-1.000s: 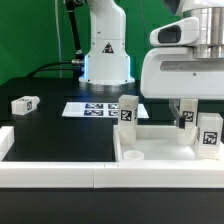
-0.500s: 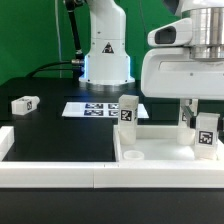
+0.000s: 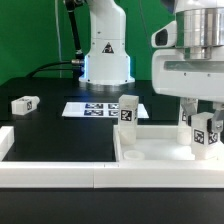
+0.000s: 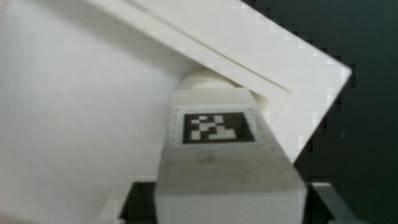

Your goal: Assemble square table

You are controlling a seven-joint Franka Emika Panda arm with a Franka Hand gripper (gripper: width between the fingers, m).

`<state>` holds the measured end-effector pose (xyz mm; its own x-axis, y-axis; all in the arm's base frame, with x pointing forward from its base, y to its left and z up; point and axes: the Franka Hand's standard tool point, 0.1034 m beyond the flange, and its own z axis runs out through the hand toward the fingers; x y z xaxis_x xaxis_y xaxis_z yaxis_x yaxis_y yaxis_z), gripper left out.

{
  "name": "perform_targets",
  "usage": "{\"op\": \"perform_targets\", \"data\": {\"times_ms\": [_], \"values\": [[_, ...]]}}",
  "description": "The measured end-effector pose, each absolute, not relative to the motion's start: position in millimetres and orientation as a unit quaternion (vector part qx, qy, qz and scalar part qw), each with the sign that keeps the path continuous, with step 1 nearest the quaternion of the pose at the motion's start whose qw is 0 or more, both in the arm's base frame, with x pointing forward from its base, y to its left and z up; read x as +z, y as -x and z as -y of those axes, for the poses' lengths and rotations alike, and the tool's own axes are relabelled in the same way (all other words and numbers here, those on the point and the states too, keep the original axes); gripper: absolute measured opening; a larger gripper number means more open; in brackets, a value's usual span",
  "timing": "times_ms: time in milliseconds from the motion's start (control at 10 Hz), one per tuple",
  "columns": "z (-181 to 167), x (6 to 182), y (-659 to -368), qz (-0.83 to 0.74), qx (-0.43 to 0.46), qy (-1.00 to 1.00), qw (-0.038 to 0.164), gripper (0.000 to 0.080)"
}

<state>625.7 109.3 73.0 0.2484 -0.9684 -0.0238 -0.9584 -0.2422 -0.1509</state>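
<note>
The gripper (image 3: 203, 121) clamps an upright leg (image 3: 204, 134) inside the top (image 3: 165, 150) by the counter's front edge; another leg (image 3: 128, 112) stands in its corner.

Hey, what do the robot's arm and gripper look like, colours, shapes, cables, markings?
The arm is glossy white with rounded casings, a small dark mark on its front and a blue glow at its base; black cables run behind it. The gripper has a boxy white body and dark fingers.
</note>
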Motion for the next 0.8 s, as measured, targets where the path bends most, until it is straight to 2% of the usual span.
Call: {"op": "perform_targets", "data": {"times_ms": [500, 800], "values": [[-111.1, 72.8, -623.5, -0.739, -0.018, 0.67, 0.076, 0.029], [-120.9, 73.1, -623.9, -0.864, 0.005, 0.494, 0.103, 0.029]]}}
